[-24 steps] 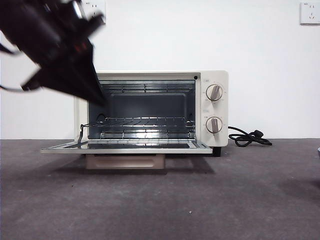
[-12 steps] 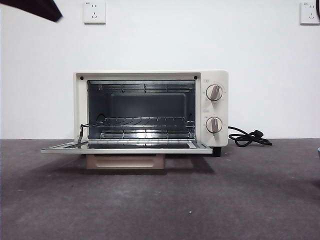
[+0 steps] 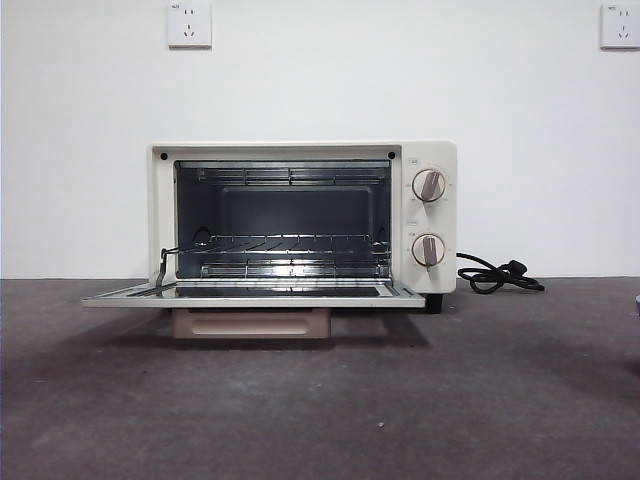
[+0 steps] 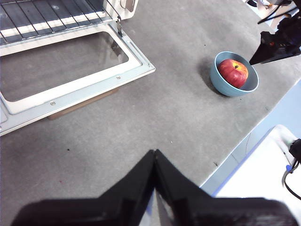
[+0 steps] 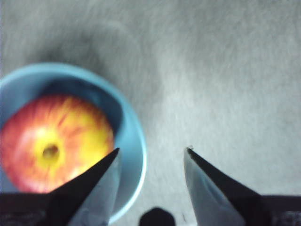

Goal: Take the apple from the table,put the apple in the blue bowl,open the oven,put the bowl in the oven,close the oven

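The cream oven (image 3: 300, 215) stands at the middle of the dark grey table (image 3: 320, 400), its glass door (image 3: 250, 293) folded flat down and its inside bare. In the left wrist view the blue bowl (image 4: 221, 84) sits on the table to the side of that door (image 4: 70, 89), with the red-and-yellow apple (image 4: 233, 72) inside it. My right gripper (image 5: 153, 149) hovers open just above the bowl's rim (image 5: 134, 136), one jaw over the apple (image 5: 54, 141). My left gripper (image 4: 154, 155) is shut on nothing, high above the table and away from the oven.
A wire rack (image 3: 280, 245) sits inside the oven. A black cord (image 3: 495, 275) coils to the right of it. Beyond the bowl the table's edge (image 4: 244, 141) drops to a white surface (image 4: 263, 179). Wall sockets (image 3: 189, 23) are high on the white wall.
The dark arm that filled the front view's upper left has lifted up and out of that view. The oven door stays down.
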### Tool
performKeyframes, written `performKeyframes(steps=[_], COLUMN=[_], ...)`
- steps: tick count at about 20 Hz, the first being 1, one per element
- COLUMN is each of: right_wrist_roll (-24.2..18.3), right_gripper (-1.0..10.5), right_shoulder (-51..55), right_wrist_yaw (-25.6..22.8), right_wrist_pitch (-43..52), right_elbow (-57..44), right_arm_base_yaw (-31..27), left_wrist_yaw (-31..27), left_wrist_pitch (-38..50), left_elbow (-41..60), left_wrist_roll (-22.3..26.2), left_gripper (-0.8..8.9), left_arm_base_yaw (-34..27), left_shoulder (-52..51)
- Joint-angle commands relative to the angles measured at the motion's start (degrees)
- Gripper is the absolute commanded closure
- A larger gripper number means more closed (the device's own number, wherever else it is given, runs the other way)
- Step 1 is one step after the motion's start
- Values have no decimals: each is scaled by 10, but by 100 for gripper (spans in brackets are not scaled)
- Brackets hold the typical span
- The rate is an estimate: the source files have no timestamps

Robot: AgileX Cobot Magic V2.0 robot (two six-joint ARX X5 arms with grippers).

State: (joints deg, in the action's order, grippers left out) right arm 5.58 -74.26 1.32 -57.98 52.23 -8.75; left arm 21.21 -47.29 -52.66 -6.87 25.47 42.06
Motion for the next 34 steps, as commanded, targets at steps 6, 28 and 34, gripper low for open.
performKeyframes(steps=[6,28,34], right_wrist_roll=[-2,85,166], right_gripper=[736,958,958], right_shoulder=[-66,2,-53], right_wrist_yaw=[32,42,41], right_wrist_pitch=[26,42,83], right_elbow=[-5,3,119], right_arm_base_yaw=[-4,158,306], left_wrist_yaw=[2,2,2], left_wrist_pitch=[1,-9,-41], left_elbow=[4,4,4], left_wrist_roll=[7,7,6], left_gripper=[821,820,820], left_arm_base_yaw=[1,1,1], left_shoulder=[-2,-10,-35])
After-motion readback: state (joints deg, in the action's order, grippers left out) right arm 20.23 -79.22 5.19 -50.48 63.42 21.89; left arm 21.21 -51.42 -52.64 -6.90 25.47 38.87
